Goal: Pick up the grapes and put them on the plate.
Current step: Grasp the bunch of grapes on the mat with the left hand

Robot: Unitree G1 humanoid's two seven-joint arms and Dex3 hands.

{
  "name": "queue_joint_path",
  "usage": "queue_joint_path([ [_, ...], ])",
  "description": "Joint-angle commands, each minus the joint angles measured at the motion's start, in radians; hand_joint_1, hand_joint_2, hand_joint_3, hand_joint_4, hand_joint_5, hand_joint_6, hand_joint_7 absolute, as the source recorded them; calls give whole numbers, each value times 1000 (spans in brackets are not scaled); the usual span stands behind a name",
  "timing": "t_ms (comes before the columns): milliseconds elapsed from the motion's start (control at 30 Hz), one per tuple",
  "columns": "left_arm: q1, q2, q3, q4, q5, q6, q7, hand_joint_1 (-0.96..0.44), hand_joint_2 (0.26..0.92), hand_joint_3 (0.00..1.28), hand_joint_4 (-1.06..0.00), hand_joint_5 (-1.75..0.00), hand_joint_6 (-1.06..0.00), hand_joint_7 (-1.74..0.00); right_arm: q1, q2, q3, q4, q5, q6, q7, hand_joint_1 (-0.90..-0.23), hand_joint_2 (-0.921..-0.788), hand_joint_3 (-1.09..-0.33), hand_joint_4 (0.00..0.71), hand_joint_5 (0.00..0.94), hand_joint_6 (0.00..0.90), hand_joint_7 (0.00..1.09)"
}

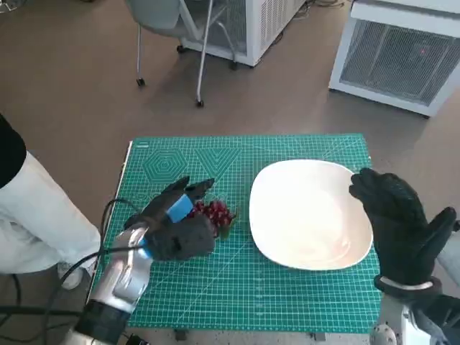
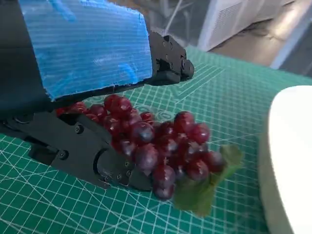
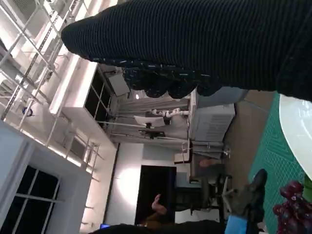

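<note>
Head: we find grapes (image 1: 214, 213) on green mat (image 1: 244, 287) beside white plate (image 1: 309, 213), left hand (image 1: 176, 219) cupped around them; right hand (image 1: 399, 223) spread, empty, over plate's edge | Left wrist: fingers (image 2: 97, 161) flank bunch, grip uncertain | Right wrist: glove blocks top of view.

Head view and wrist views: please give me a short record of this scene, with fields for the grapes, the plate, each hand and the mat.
grapes: red bunch with a green leaf, on the mat, left of the plate
plate: white, nothing on it
left hand: around the grapes, fingers on both sides; bunch not lifted
right hand: open, raised by the plate's right edge
mat: green cutting mat with a grid
</note>
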Motion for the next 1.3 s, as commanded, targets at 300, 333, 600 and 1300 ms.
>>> queue_joint_path([
  [300,-102,-41,-70,190,11,13,33,-215,767,2,-81,0,-288,0,27,3,-1,-1,5,20,-3,-386,-921,-521,436,514,225,888],
  [333,-112,-43,-76,211,11,12,35,-219,767,2,-81,0,-288,0,27,4,-1,-1,4,20,-3,-386,-921,-520,436,515,225,888],
  [600,-191,-68,-119,401,10,-11,54,-256,773,4,-73,0,-269,0,30,5,1,-3,2,22,-4,-385,-921,-519,434,518,225,888],
  [1300,-250,-93,-149,554,-15,-60,102,-173,807,7,-160,-22,-321,-22,37,4,-2,-16,7,32,-9,-385,-921,-521,427,529,224,893],
])
